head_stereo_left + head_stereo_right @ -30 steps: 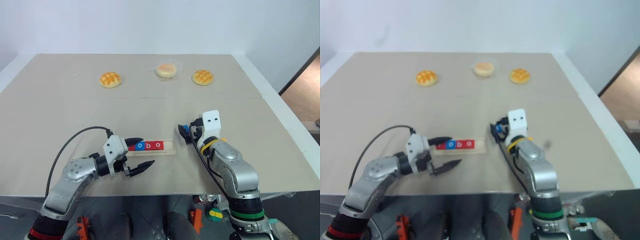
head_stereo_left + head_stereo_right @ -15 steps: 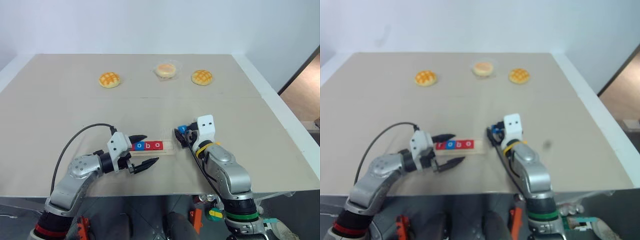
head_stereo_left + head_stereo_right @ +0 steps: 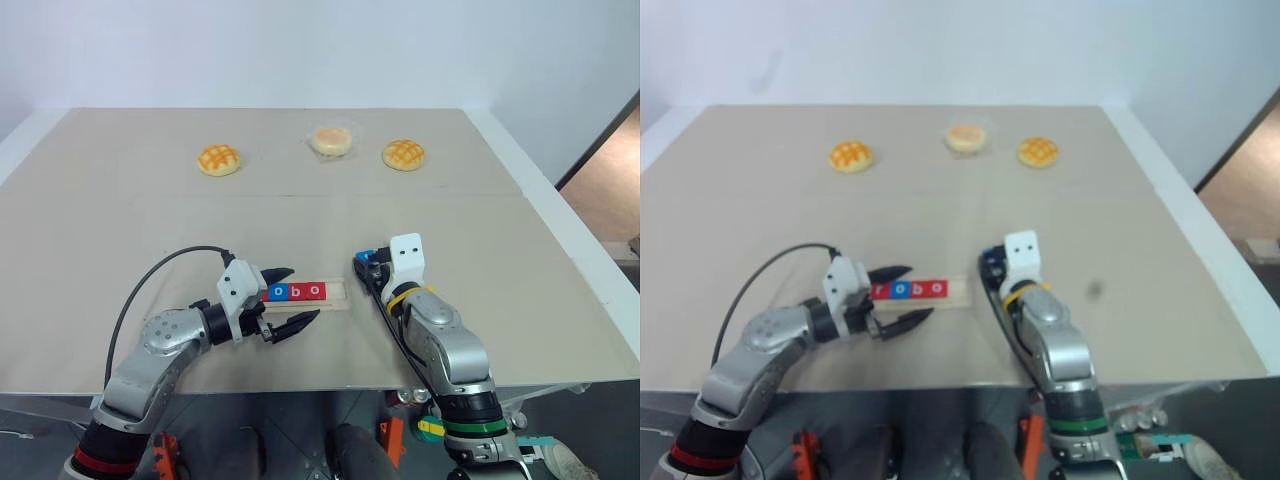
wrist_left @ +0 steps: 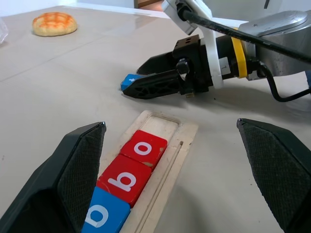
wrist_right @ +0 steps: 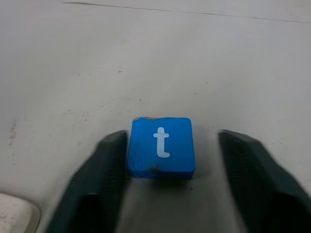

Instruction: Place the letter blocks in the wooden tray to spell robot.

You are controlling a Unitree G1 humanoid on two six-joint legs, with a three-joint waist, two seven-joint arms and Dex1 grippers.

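Now, here's the right gripper [image 5: 163,194] down low on the worktop [image 3: 120,220], straddling the blue t block [image 5: 162,145]; the tile lies flat, letter up, just off the empty right end of the wooden tray [image 3: 338,294]; one finger looks to be touching the tile's side while the other stands apart, so the jaws are partly closed and I can't call it a firm hold yet. In the tray sit the other letter blocks [image 4: 127,179]: a blue o, a red b and a red o are readable in the left wrist view, with a red tile at the far left end in the head views that I take for the r, though the letter is too small to read; one slot is bare at the right end. The left gripper [image 3: 283,300] hangs spread wide and empty at the tray's left end, one finger on either side of the strip. As for handling, that t tile looks small, light and rigid, probably smooth-faced, so it may skid on the worktop rather than lift if nudged from one side only; I'd judge the best hold is on two opposite flat edges, fingers low and square to them, with a modest squeeze; a corner pinch risks it twisting out.
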